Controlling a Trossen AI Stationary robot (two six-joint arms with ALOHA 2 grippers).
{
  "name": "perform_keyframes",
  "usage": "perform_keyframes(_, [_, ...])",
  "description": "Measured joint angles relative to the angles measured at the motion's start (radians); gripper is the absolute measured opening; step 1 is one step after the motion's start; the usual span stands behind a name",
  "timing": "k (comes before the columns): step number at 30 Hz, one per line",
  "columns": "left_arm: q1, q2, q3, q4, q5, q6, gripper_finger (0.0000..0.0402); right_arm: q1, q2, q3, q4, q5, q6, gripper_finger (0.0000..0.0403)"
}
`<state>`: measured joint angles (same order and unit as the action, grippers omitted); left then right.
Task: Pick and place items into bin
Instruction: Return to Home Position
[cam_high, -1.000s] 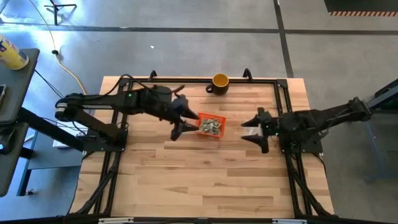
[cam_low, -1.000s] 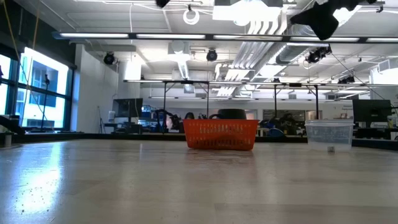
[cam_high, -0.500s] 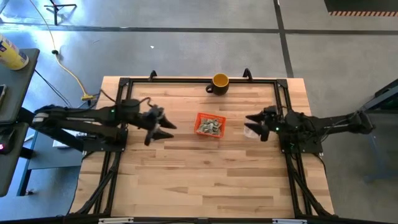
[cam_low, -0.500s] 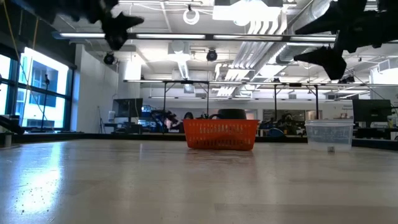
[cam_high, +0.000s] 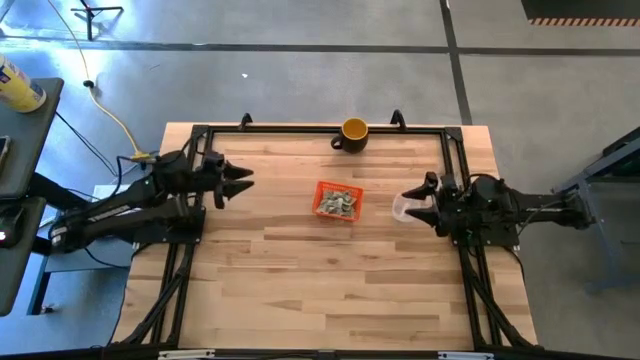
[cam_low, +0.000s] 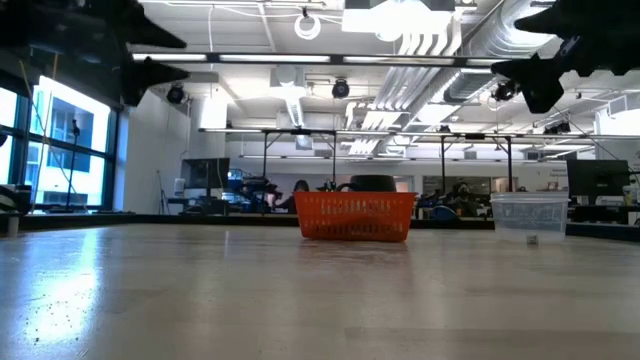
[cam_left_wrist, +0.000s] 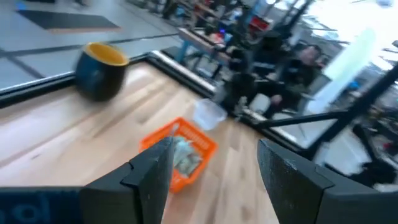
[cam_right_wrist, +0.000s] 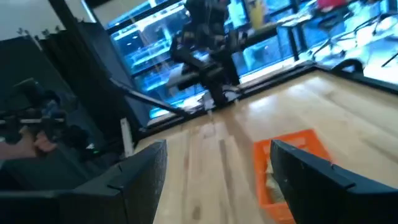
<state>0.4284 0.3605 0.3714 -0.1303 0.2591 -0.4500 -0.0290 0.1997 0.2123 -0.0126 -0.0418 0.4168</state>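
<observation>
The orange basket (cam_high: 322, 190) (cam_low: 354, 217) (cam_left_wrist: 163, 137) (cam_right_wrist: 285, 144) stands on its base near the table's middle. Crumpled pale green-and-white pieces (cam_high: 339, 203) (cam_left_wrist: 185, 154) lie inside it. My left gripper (cam_high: 240, 182) (cam_left_wrist: 214, 180) hovers open above the table's left side, well left of the basket and pointing toward it. My right gripper (cam_high: 415, 206) (cam_right_wrist: 217, 180) hovers open to the basket's right, also facing it. In the low view both grippers (cam_low: 150, 62) (cam_low: 532, 80) hang high above the table top.
A clear plastic cup (cam_high: 401, 209) (cam_low: 530, 216) (cam_left_wrist: 208, 114) stands just below my right gripper, right of the basket. A black mug with a yellow-orange inside (cam_high: 353, 131) (cam_left_wrist: 99, 70) sits at the far edge. Black frame rails (cam_high: 300, 128) run along the table's sides.
My left gripper has drawn back from the basket's left rim toward the table's left edge and slightly toward the far side. The right arm has folded back a little toward the right edge. The basket and the pieces in it have not moved.
</observation>
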Motion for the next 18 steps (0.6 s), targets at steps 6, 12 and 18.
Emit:
perform_keyframes(6, [0.004, -0.077, -0.105, 0.002, -0.084, -0.028, 0.0266, -0.029, -0.115, 0.002, -0.056, -0.064, -0.085, 0.0275])
perform_keyframes(12, [0.004, -0.09, -0.245, 0.013, -0.097, -0.125, 0.0266, -0.037, -0.198, -0.072, 0.007, -0.064, -0.078, 0.0275])
perform_keyframes(18, [0.004, -0.1, -0.274, 0.037, -0.047, -0.108, 0.0266, -0.037, -0.168, -0.189, 0.119, -0.03, 0.017, 0.0275])
